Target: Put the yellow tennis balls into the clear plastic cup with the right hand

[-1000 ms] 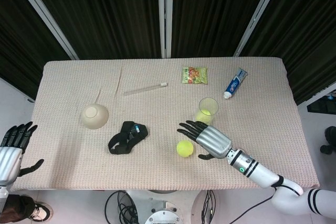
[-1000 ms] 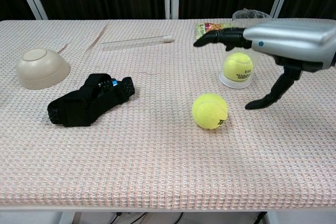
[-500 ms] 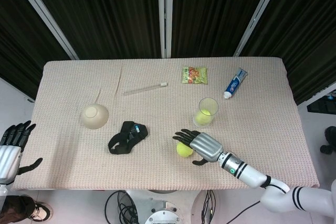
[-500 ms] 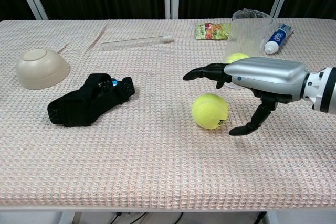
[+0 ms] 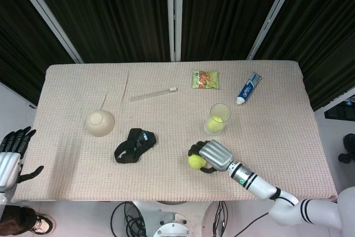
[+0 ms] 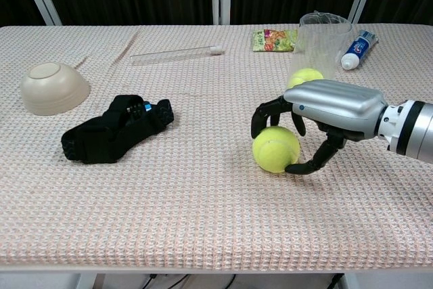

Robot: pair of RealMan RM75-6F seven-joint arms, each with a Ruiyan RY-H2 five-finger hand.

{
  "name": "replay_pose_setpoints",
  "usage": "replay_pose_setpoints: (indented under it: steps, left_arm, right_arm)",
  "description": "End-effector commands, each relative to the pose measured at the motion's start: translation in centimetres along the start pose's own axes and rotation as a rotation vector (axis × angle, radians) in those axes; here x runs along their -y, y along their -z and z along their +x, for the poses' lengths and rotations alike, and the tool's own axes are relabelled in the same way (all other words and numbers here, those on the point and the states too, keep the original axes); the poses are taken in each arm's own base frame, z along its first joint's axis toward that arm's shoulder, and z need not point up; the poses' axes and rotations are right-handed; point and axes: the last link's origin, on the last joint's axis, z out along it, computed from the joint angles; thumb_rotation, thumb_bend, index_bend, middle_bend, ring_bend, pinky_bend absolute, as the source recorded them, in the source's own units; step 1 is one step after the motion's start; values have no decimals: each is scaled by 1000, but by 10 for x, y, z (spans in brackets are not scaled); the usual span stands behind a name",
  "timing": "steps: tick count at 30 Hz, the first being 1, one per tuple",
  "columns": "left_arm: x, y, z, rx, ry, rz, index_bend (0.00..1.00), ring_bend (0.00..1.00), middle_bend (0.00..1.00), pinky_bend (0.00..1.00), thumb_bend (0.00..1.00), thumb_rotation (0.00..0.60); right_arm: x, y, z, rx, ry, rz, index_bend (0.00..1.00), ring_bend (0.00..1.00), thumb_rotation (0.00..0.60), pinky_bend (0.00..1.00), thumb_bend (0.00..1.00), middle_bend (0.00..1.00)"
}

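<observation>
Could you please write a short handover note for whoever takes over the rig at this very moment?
Right hand: fingers curled around the loose ball, which sits on the table; not lifted.
Left hand: open, holding nothing, off the table's left edge.
Cup: upright behind the right hand, one ball already inside.
Done: one ball in the cup.
Left: secure the grip, lift the loose ball, carry it over the cup and drop it in.

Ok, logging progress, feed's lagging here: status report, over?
Right hand fingers curled around yellow tennis ball on the table. Left hand open, off the table edge. Clear plastic cup holds one ball; nothing between.
</observation>
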Motion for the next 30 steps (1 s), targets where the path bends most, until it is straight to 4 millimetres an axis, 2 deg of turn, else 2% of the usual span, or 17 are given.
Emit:
replay_pose_setpoints:
  steps: [1, 6, 14, 17, 19, 23, 30]
  left_arm:
    - [0, 0, 0, -1, 1, 0, 14, 0, 0, 0, 175, 600]
    - [0, 1, 1, -2, 4, -4, 14, 0, 0, 0, 175, 600]
    - [-1, 1, 1, -3, 1, -8, 14, 0, 0, 0, 175, 600]
    - [-2, 1, 0, -2, -2, -11, 14, 0, 0, 0, 175, 600]
    - [-2, 1, 0, -1, -3, -12, 13, 0, 0, 0, 175, 600]
    - [-3, 2, -1, 1, -6, -15, 14, 0, 0, 0, 175, 600]
    - [-4, 1, -2, 7, -11, -14, 14, 0, 0, 0, 175, 600]
  right_arm:
    - [1, 0, 2, -37, 3, 5, 654, 459, 600, 649, 230, 500]
    - [3, 3, 16, -104, -5, 18, 698, 493, 600, 676, 249, 540]
    - [12, 15, 83, -345, 34, 63, 703, 493, 600, 676, 249, 540]
    - [4, 22, 110, -443, 84, 14, 702, 493, 600, 677, 252, 540]
    - [-10, 27, 125, -491, 131, -61, 701, 493, 600, 676, 251, 540]
    - [-37, 32, 135, -517, 193, -202, 701, 492, 600, 677, 258, 540]
    - [-55, 30, 126, -470, 169, -260, 696, 491, 600, 676, 271, 537]
